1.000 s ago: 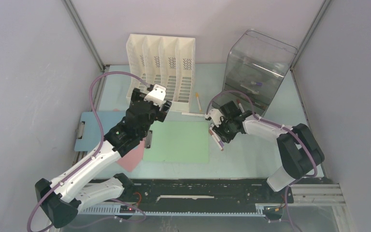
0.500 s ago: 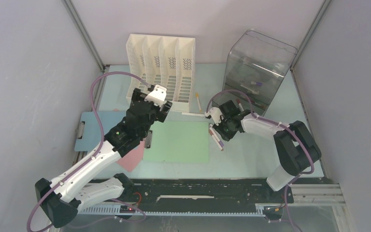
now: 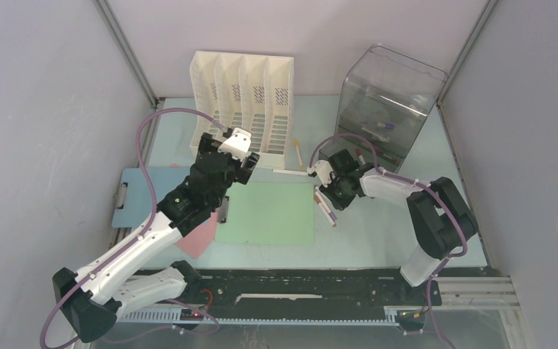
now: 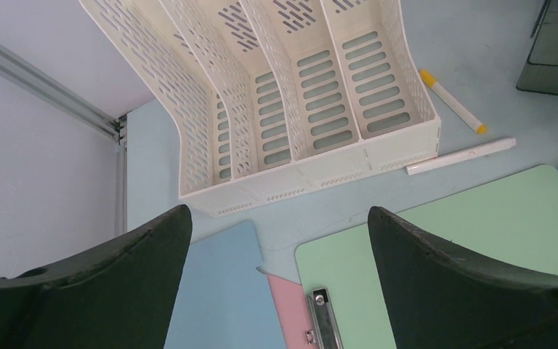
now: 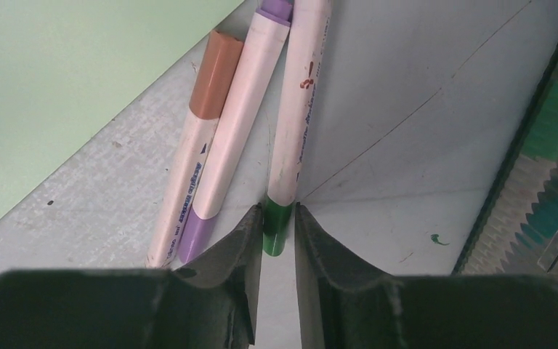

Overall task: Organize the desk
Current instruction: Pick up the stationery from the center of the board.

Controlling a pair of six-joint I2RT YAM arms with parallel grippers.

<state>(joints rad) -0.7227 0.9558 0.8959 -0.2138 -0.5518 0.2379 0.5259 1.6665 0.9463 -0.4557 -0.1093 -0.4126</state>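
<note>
On the pale mint desk [image 3: 378, 233], three markers lie side by side by the right edge of the green clipboard [image 3: 269, 212]. In the right wrist view they are a brown-capped one [image 5: 196, 145], a purple-capped one [image 5: 240, 123] and a green-capped marker [image 5: 299, 102]. My right gripper [image 5: 277, 218] is low over them, its jaws pressed against both sides of the green cap. My left gripper [image 4: 280, 225] hangs wide open and empty above the clipboards' far corners, in front of the white file rack [image 4: 298, 94].
A blue clipboard [image 3: 145, 196] and a pink sheet [image 3: 196, 236] lie left of the green one. A yellow-tipped marker [image 4: 450, 99] and a white pen [image 4: 461, 155] lie by the rack. A clear bin [image 3: 389, 102] stands at the back right.
My right gripper's jaws have narrowed onto the green cap and the wrist has shifted slightly left. The left arm has not moved.
</note>
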